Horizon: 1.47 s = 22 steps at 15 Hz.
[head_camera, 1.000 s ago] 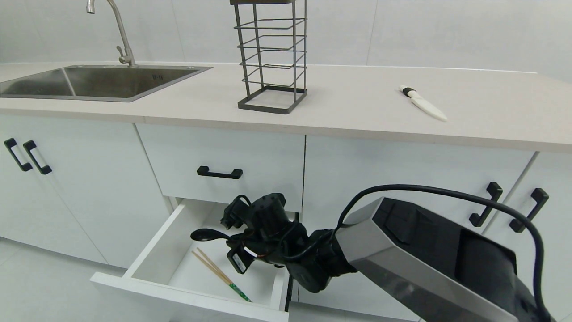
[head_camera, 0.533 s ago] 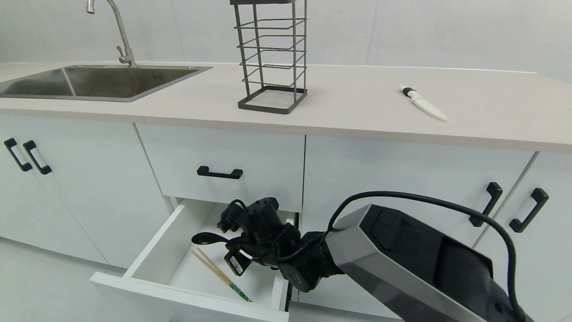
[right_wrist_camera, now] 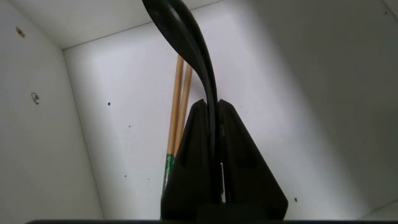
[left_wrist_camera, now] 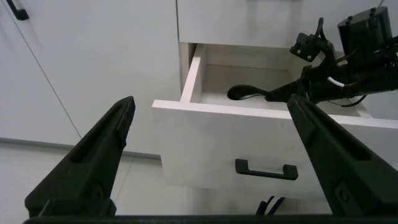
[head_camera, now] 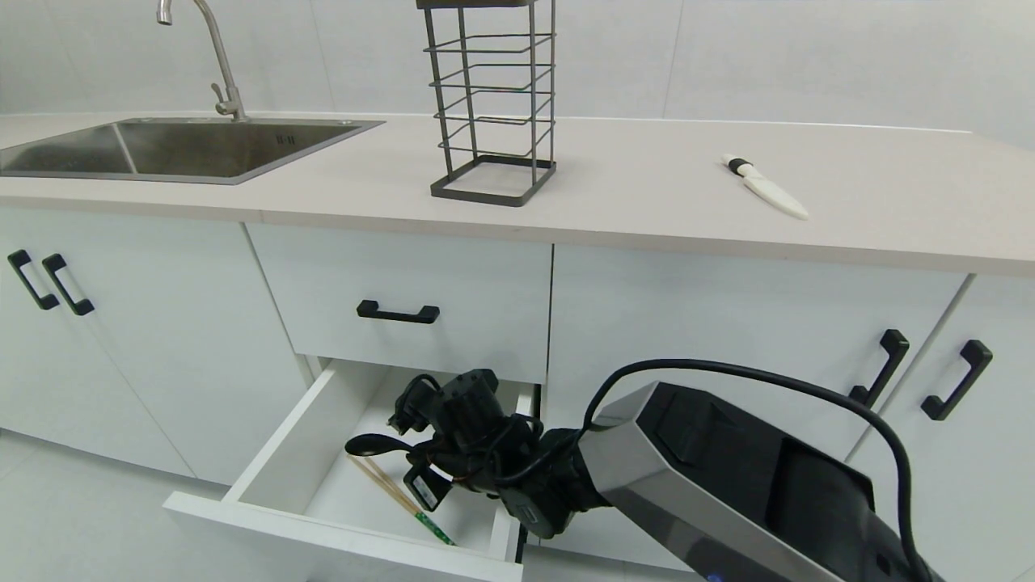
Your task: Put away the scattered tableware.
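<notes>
In the head view, the spoon (head_camera: 365, 444) is being lowered into the open drawer (head_camera: 279, 440) by the right gripper (head_camera: 408, 449). Over the last second its bowl is being brought down until it is just above the chopsticks (head_camera: 398, 499), and the arm is being carried lower with it. The jaws are being kept clenched on the spoon's handle. From this, the placing is being judged as nearly finished, with only the release outstanding. The knife (head_camera: 765, 187) is being left on the counter (head_camera: 647, 194), far off and to the right, well apart from the rack (head_camera: 485, 199), so a further fetch is being expected. Room is being limited by the drawer's right wall, near the wrist, and by the closed drawer front (head_camera: 453, 283) above.

In the left wrist view, the left gripper (left_wrist_camera: 211, 106) is being held released, its jaws wide apart and grasping nothing, in front of the drawer's near panel (left_wrist_camera: 205, 143). Beyond that panel's rim the spoon (left_wrist_camera: 244, 93) is being carried by the right gripper (left_wrist_camera: 297, 92) over the drawer's inside.

In the right wrist view, the spoon (right_wrist_camera: 186, 37) is being gripped tightly by the right gripper (right_wrist_camera: 214, 109). The chopsticks (right_wrist_camera: 180, 99) are lying beneath it, and bare drawer floor (right_wrist_camera: 292, 81) is being left open beside them, bounded by the walls.
</notes>
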### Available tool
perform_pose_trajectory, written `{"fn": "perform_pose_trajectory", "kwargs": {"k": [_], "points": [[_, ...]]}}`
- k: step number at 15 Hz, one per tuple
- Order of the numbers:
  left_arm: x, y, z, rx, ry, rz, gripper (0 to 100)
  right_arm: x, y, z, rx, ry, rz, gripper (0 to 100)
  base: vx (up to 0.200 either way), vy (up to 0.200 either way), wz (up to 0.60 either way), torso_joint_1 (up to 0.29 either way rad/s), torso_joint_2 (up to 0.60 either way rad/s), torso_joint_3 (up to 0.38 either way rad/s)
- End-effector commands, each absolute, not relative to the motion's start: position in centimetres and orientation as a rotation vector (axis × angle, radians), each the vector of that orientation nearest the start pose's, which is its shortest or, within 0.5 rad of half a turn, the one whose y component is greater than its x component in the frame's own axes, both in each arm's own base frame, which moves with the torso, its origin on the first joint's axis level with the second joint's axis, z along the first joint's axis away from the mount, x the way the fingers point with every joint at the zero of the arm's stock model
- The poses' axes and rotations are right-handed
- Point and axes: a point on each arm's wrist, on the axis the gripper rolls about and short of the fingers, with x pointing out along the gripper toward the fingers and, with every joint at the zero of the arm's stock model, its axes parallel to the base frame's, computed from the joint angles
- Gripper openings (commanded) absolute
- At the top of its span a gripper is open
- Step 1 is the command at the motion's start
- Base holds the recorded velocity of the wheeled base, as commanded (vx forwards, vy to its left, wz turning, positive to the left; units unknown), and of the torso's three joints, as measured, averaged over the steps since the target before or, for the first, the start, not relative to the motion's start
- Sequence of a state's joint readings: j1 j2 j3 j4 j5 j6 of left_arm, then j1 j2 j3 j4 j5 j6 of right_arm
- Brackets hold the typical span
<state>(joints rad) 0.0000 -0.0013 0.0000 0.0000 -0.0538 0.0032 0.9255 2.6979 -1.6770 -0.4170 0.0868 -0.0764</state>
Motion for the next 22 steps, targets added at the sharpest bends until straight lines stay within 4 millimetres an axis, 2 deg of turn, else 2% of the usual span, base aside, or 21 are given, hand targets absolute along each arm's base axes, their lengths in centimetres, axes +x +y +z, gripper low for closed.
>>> {"fn": "perform_pose_trajectory", "kwargs": {"k": [1, 8, 9, 14, 22], "points": [[-2.3, -0.1, 7.5, 0.003, 0.000, -0.054, 100, 30.6, 40.9, -4.6, -0.330, 0.552, 1.003, 0, 0.000, 0.000, 0.00, 0.000, 0.00, 0.000], [-2.3, -0.1, 7.5, 0.003, 0.000, -0.054, 100, 30.4, 40.8, -5.4, -0.343, 0.569, 1.009, 0, 0.000, 0.000, 0.00, 0.000, 0.00, 0.000], [-2.3, -0.1, 7.5, 0.003, 0.000, -0.054, 100, 30.5, 40.8, -5.5, -0.343, 0.571, 1.009, 100, 0.000, 0.000, 0.00, 0.000, 0.00, 0.000], [-2.3, -0.1, 7.5, 0.003, 0.000, -0.054, 100, 30.4, 40.9, -4.7, -0.346, 0.580, 1.011, 100, 0.000, 0.000, 0.00, 0.000, 0.00, 0.000], [-2.3, -0.1, 7.5, 0.003, 0.000, -0.054, 100, 29.5, 41.5, 0.1, -0.323, 0.508, 1.033, 100, 0.000, 0.000, 0.00, 0.000, 0.00, 0.000]]}}
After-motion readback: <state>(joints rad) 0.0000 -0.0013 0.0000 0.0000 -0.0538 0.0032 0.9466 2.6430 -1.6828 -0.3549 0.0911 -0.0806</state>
